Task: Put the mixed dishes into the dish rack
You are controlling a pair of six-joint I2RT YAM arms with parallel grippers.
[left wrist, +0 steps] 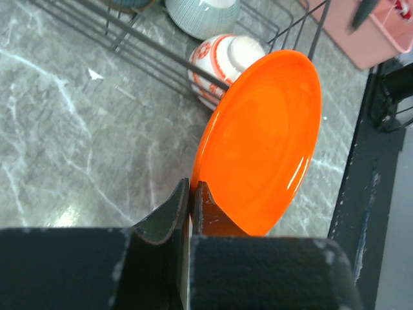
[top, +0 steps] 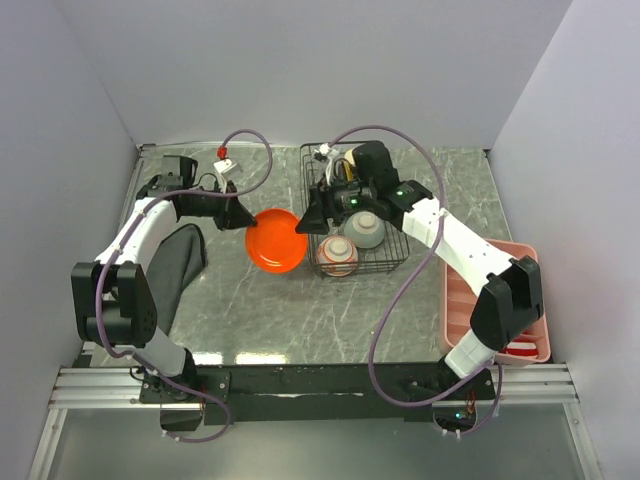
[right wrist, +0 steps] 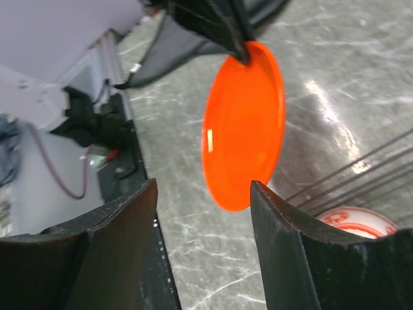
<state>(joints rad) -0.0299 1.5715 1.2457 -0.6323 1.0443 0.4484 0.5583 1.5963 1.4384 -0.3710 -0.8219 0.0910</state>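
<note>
We judge the loading about midway. The dish rack [top: 375,270] holds 2 bowls. The orange plate [top: 277,241] is outside it, on edge just beside its left wall, rim pinched tight in our left gripper [top: 243,217], while our right gripper [top: 313,222] gapes near it, holding nothing (a handover, perhaps). Inside sit the mint-green bowl [top: 366,230] and the red floral bowl [top: 337,256]. Grey marbled table [top: 300,320], plain pale walls [top: 300,70].

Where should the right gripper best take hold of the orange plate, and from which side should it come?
Probably the free rim of the orange plate, opposite the left gripper that pinches the other edge. Come from the dish rack side: the plate is held tilted, with that rim nearest the open right gripper.
</note>
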